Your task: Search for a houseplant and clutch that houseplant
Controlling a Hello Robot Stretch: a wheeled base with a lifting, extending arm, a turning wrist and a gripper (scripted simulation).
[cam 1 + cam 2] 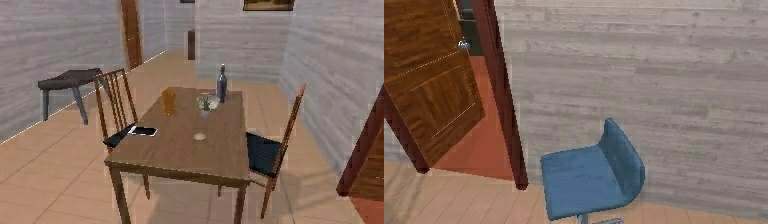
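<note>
wooden table [190, 150]: small houseplant [206, 102] upright, long axis vertical, beside bottle [222, 83].

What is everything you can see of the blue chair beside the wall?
The blue chair has a smooth seat and low curved back moulded as one, plastic-looking, on a pale post cut off at the picture's bottom edge. It stands upright, close to the grey plank wall, right of the open wooden door. Its seat is bare.
</note>
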